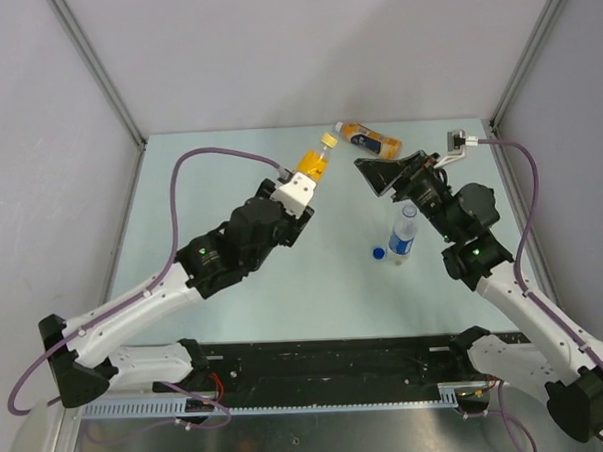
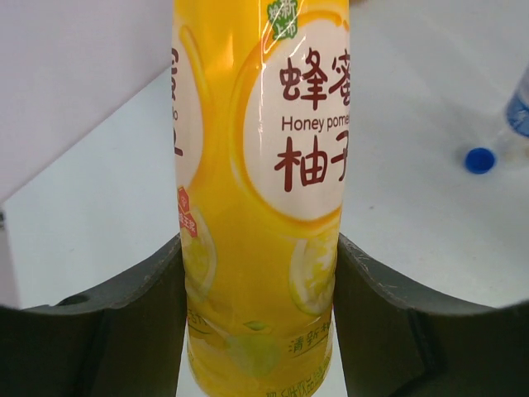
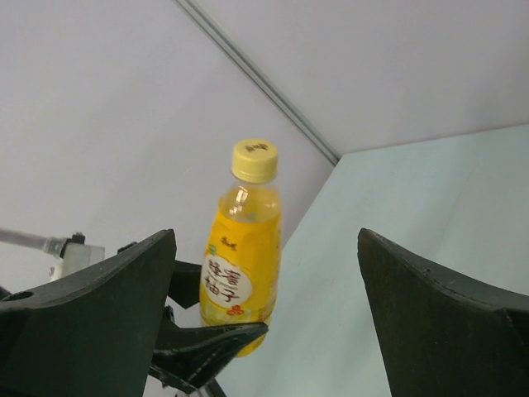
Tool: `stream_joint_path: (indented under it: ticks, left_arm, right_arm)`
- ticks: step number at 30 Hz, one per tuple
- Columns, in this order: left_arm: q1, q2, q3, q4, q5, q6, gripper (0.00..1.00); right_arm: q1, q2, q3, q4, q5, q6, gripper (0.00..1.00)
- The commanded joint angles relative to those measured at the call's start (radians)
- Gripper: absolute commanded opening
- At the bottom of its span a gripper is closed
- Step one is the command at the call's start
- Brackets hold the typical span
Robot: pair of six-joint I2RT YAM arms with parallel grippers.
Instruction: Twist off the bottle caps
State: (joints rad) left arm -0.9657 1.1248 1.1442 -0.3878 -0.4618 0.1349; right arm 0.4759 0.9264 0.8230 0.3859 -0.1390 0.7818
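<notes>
Blue plastic marks the finished step: the blue cap point(image 1: 379, 252) lies loose on the counter point(image 1: 284, 287) toward its near right part, just beside the clear bottle point(image 1: 404, 232), which stands upright with its neck open.

Farther in, near the middle of the counter, the left hand point(image 2: 260, 322) is clamped around the lower body of the yellow bottle point(image 2: 260, 207), one finger pressed to each side of the label. In the top view the bottle leans toward the far right. Its base is held clear of the counter. The yellow cap point(image 3: 254, 160) sits on its neck, so this bottle looks to be the one in hand now.

To the bottle's right, the right hand point(image 3: 266, 248) is spread wide and holds nothing. Its wrist view frames the yellow cap between the two fingers, but well beyond them. I judge it to be at the approach. The next move calls for carrying the fingers forward until they straddle the cap, pinching it squarely and turning it while the left hand keeps the bottle from spinning. A skewed pinch on so narrow a cap could slip.

At the far edge, right of centre, the orange bottle point(image 1: 373, 139) lies on its side with its white cap point(image 1: 340, 127) on, untouched.
</notes>
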Motion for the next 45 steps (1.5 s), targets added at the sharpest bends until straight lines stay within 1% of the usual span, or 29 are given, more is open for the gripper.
stream_joint_path:
  ticks: [1, 7, 13, 17, 21, 24, 28, 45]
  left_arm:
    - [-0.060, 0.045, 0.013, 0.001, -0.267, 0.058, 0.00]
    - [-0.099, 0.074, 0.014, 0.000, -0.341, 0.075, 0.00]
    - [-0.126, 0.094, 0.014, 0.000, -0.372, 0.088, 0.00]
    - [-0.136, 0.102, 0.012, 0.000, -0.374, 0.092, 0.00]
    - [-0.143, 0.107, 0.011, 0.000, -0.362, 0.093, 0.00]
    - [-0.145, 0.111, 0.010, 0.000, -0.360, 0.093, 0.00]
    - [-0.150, 0.116, 0.009, 0.001, -0.358, 0.096, 0.00]
    - [-0.161, 0.118, 0.005, -0.002, -0.332, 0.106, 0.00]
  right_arm:
    - [0.013, 0.044, 0.071, 0.046, -0.015, 0.019, 0.95]
    - [0.018, 0.135, 0.123, 0.022, -0.023, 0.028, 0.96]
    - [0.019, 0.221, 0.179, 0.011, -0.031, 0.041, 0.91]
    - [0.020, 0.270, 0.203, 0.031, -0.061, 0.064, 0.85]
    - [0.019, 0.309, 0.218, 0.053, -0.086, 0.088, 0.76]
    - [0.020, 0.330, 0.226, 0.060, -0.098, 0.103, 0.69]
    - [0.020, 0.347, 0.227, 0.072, -0.103, 0.118, 0.62]
    - [0.018, 0.339, 0.228, 0.084, -0.081, 0.147, 0.63]
